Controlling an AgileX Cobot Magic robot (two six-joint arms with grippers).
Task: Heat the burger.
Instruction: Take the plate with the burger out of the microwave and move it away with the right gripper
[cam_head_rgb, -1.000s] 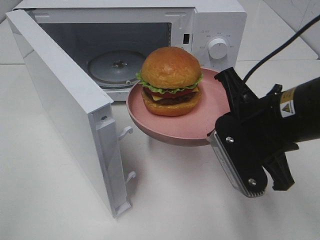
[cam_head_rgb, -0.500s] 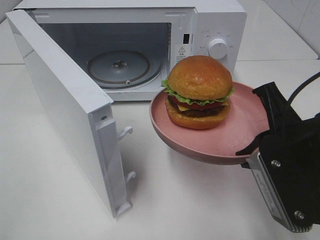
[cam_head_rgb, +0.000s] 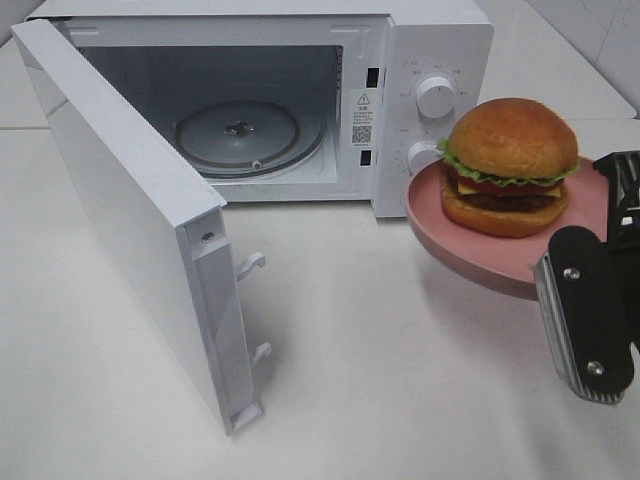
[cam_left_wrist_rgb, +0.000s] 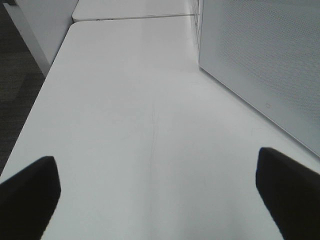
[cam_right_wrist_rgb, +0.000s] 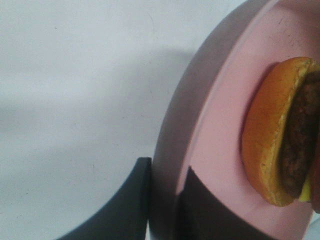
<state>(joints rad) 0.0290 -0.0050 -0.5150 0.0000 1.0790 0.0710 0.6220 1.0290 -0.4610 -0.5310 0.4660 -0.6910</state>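
- Burger (cam_head_rgb: 509, 165) sits on a round pink plate (cam_head_rgb: 470, 245), near the middle of it.
- It has a shiny brown bun on top, green lettuce, red tomato and a dark patty.
- The plate is up in the air above the white table (cam_head_rgb: 380, 380), over the table's right side, just in front of the microwave's knobs.
- The right gripper (cam_right_wrist_rgb: 165, 200) is clamped on the plate's rim, with one finger under the plate and one on top of it.
- The right wrist view shows the plate's edge pinched between the two dark fingers (cam_right_wrist_rgb: 125, 205), and the bottom bun and patty close by.
- A white microwave (cam_head_rgb: 430, 40) stands at the far side of the table.
- Its door (cam_head_rgb: 130, 220) is swung wide open toward the left.
- A round glass tray (cam_head_rgb: 240, 135) lies flat inside the microwave, with nothing on it.
- Two round knobs (cam_head_rgb: 436, 96) are on the microwave's front, one above the other, and the plate hides part of the lower one.
- The left gripper (cam_left_wrist_rgb: 155, 185) is wide open, with its two dark fingertips far apart above bare table.
- The microwave's open door, with tiny dots (cam_left_wrist_rgb: 265, 55), is next to the left gripper.
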